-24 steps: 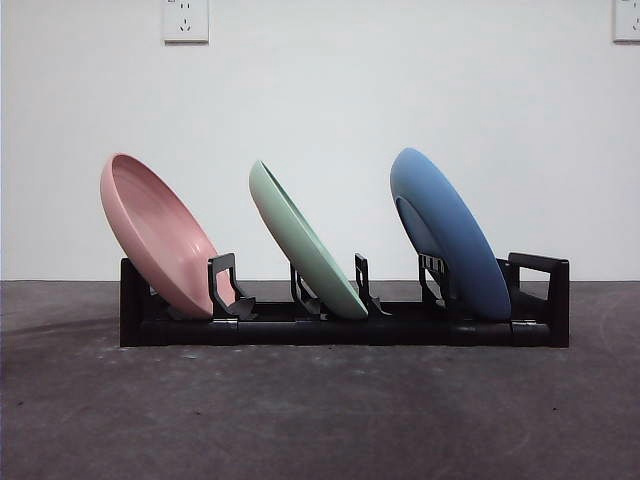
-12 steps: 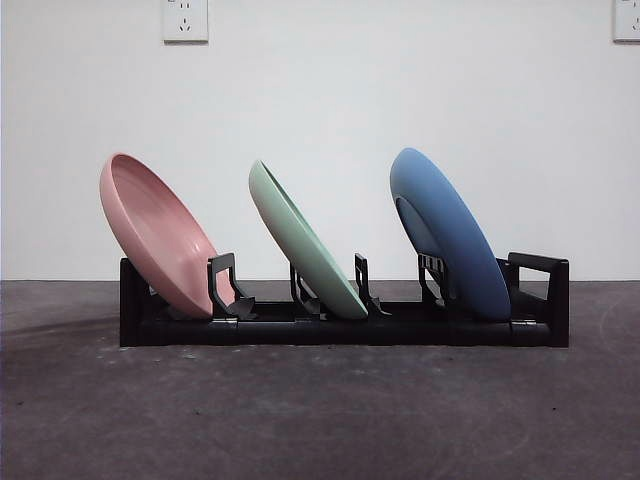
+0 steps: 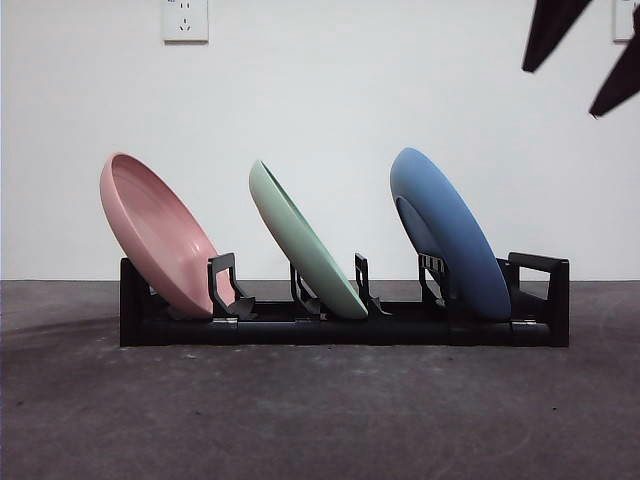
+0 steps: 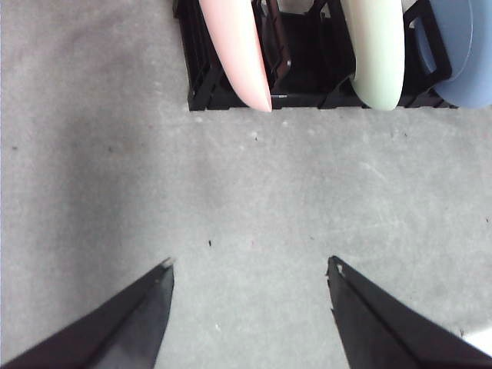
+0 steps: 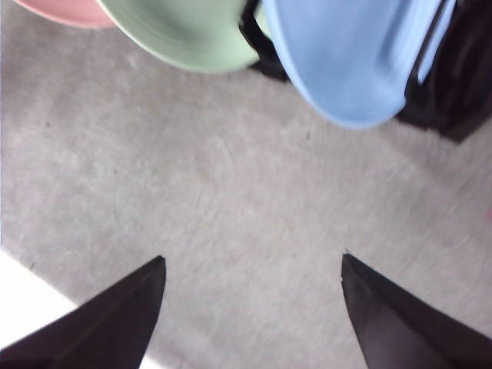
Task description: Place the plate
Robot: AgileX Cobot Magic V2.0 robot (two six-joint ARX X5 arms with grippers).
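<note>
- Since the earlier front frames, two black jaw tips have come into the top right corner, above and to the right of the rack (image 3: 345, 328); before, that corner showed only wall. The rack and its three plates have not shifted.
- Front view: the pink plate (image 3: 155, 235) leans in the rack's left slot, the green plate (image 3: 305, 243) in the middle slot, the blue plate (image 3: 448, 235) in the right slot, all tilted the same way. The tips belong to the right gripper (image 3: 580, 55), high above the blue plate, apart and holding nothing.
- Left wrist view: the left gripper (image 4: 250, 265) hangs over bare table (image 4: 231, 200) in front of the rack (image 4: 231, 96), jaws spread and empty; the pink plate (image 4: 234, 46) and green plate (image 4: 377, 50) stand nearest it.
- Right wrist view, blurred: the right gripper (image 5: 254, 261) is spread wide and empty, over the table just before the rack, with the blue plate (image 5: 346, 54) and green plate (image 5: 181, 31) ahead.
</note>
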